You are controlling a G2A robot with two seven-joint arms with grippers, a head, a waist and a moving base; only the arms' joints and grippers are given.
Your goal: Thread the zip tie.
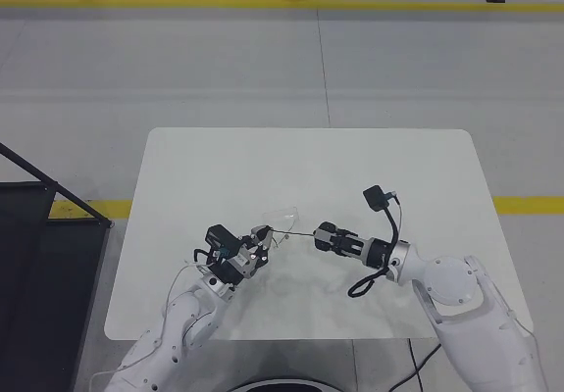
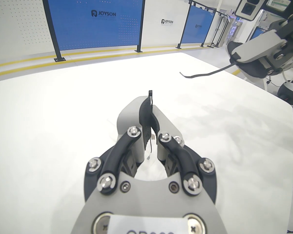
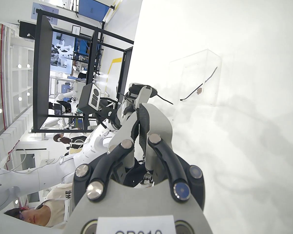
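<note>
Over a white table (image 1: 409, 176), beside a clear box (image 3: 211, 59) holding a spare tie (image 3: 191, 93), two robot arms are facing each other. The right gripper (image 1: 318, 235) is clamping the black zip tie (image 2: 202, 74) aloft, its tip pointing at the left gripper (image 2: 150, 108), which is pinching another black zip tie.

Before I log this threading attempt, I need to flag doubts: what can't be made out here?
Top view: zip tie too thin to tell head from tail.
Left wrist view: the left pincer hides the tie's gripped part between its pads.
Right wrist view: the right pincer covers its own grip.
</note>
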